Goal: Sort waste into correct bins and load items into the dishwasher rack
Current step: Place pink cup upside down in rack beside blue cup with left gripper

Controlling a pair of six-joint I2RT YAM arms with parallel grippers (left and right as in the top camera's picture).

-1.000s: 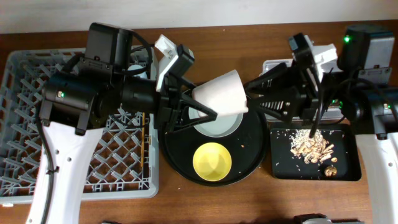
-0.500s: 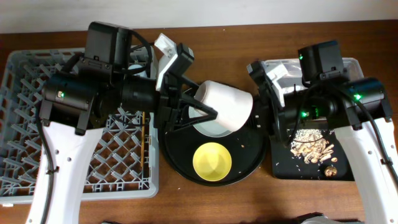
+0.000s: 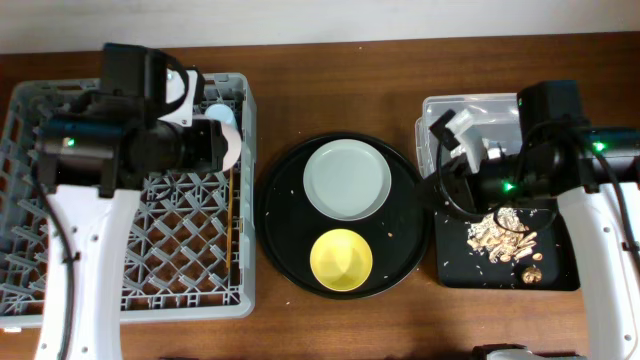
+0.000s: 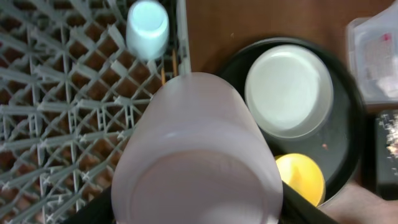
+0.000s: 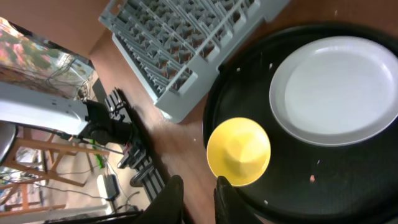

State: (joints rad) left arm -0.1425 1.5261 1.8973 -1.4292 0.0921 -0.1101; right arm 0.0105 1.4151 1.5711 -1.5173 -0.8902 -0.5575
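Overhead, the light is bright and even, coming from above. The table (image 3: 400, 80) shows its grain, shadows are soft and short, and the black tray (image 3: 285, 235) has a dull sheen without hard glare. In my left wrist view the cup (image 4: 199, 155) fills the foreground, out of focus and washed pale, and the rack (image 4: 56, 124) behind it is slightly smeared. In my right wrist view my fingers (image 5: 174, 198) are dark, blurred shapes, and the bowl (image 5: 239, 151) is vivid yellow.
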